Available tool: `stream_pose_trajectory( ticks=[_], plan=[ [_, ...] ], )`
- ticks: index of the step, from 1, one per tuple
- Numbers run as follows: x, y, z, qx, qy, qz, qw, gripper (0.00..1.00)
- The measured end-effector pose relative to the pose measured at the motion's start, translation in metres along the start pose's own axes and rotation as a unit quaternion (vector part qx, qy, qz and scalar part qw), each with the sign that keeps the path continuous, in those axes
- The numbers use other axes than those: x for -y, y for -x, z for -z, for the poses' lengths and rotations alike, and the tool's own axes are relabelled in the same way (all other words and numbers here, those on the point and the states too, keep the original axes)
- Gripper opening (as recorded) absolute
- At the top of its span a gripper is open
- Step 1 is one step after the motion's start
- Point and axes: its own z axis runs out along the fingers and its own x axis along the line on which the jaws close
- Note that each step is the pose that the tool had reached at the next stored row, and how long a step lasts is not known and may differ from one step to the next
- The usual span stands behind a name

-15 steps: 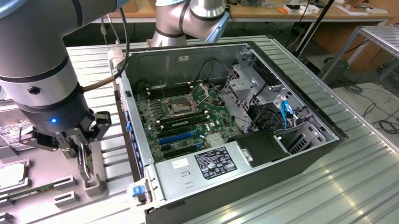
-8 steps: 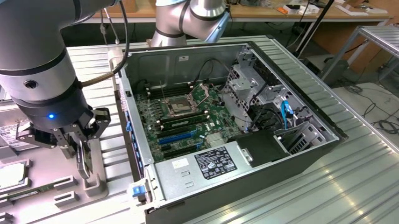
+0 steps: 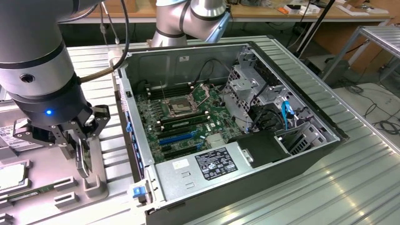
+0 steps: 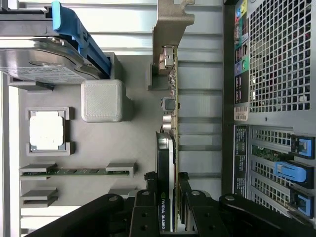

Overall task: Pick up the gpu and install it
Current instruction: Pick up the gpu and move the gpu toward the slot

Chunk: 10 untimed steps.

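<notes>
From where I stand the job looks barely begun. The gpu point(image 3: 83, 164) is not in the machine yet. It stands on its long edge in the grey parts tray point(image 3: 44, 164), along the tray edge that faces the computer case point(image 3: 250, 185). Its silver bracket point(image 4: 170, 19) is at the end away from the arm. The claw point(image 3: 80, 154) is down over the card with a finger on each flank. In the wrist view the fingers point(image 4: 148, 190) press in against the black shroud, so I judge it clenched on the gpu, though I cannot tell whether the card has left its grey holder point(image 4: 157, 74). The lift, the carry across and the seating are all left to do. The case lies open on its side in the middle of the slatted bench point(image 3: 350, 187), just beside the tray, with only a narrow strip of bench between them. The case wall nearest the tray stands up as a lip between the card and the motherboard point(image 3: 181, 117). The blue expansion slots point(image 3: 178, 138) lie near that wall. They are hemmed in by the power supply point(image 3: 212, 161) on the side towards the bench's near edge and by the drive cage point(image 3: 250, 89) further in, so room there looks tight. On the tray, the hard drive point(image 4: 39, 59), the processor point(image 4: 47, 129) and the memory stick point(image 4: 74, 172) sit well apart from the card. The space above the card looks free.
</notes>
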Motion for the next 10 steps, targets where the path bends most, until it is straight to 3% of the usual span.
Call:
stream_pose_trajectory(
  ticks=[6,10],
  plan=[
    [0.0,0.0,0.0002,-0.0001,-0.0001,0.0,1.0,0.27],
    [-0.0002,0.0002,0.0053,-0.0001,-0.0001,0.0,1.0,0.27]
  ],
)
